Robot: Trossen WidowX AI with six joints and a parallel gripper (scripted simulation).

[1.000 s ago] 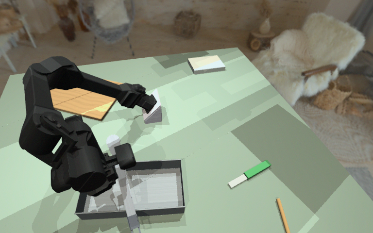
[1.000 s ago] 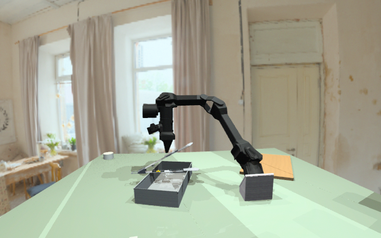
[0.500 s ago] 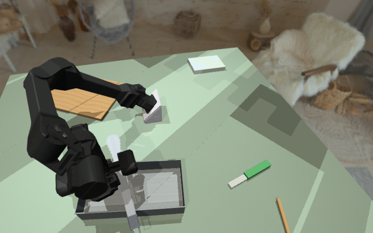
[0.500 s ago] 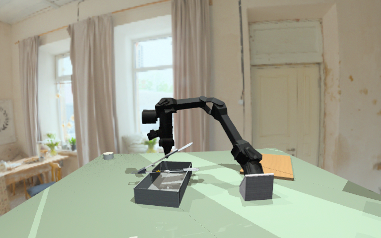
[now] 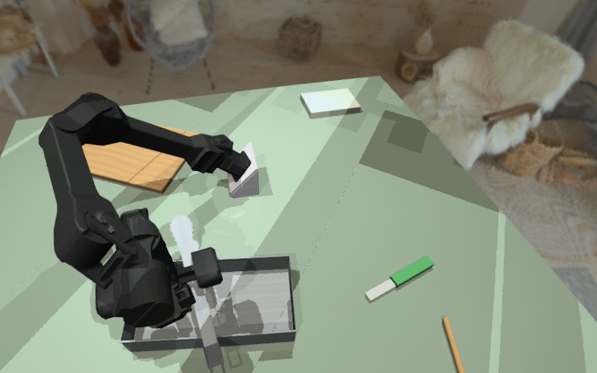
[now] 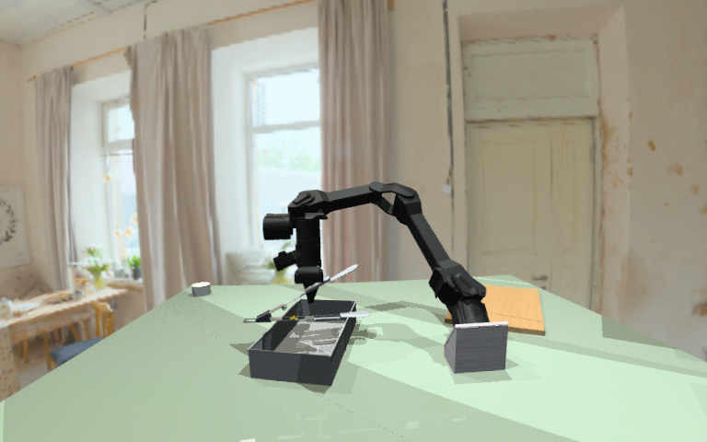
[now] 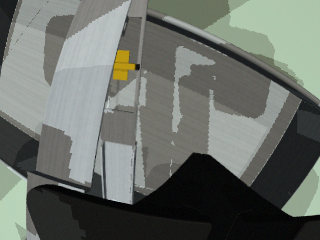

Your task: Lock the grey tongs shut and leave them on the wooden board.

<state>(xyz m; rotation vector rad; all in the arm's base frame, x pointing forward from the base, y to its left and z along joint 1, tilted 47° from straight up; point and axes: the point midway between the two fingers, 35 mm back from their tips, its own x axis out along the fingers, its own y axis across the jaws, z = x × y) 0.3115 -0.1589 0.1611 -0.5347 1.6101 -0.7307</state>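
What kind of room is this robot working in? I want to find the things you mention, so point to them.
Probably a lived-in home or studio: beige floor-length curtains [image 6: 169, 156] hang beside tall windows, a fluffy cream fur-draped chair [image 5: 523, 65] stands beyond the table, and a panelled cream door [image 6: 528, 198] closes one wall.

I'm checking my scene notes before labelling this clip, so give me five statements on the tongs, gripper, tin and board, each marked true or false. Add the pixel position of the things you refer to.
1. The tongs [image 5: 203, 308] [image 6: 333, 279] [image 7: 75, 90] are squeezed shut. False: their arms stand apart.
2. The tongs lie across the roasting tin [image 5: 292, 303] [image 6: 292, 366] [image 7: 295, 145]. True.
3. The gripper [image 6: 311, 301] holds the green-handled tool [image 5: 411, 271]. False: it is shut on nothing.
4. The wooden board [image 5: 144, 169] [image 6: 515, 307] lies apart from the tin. True.
5. The tin is upside down. False: its open side faces up.
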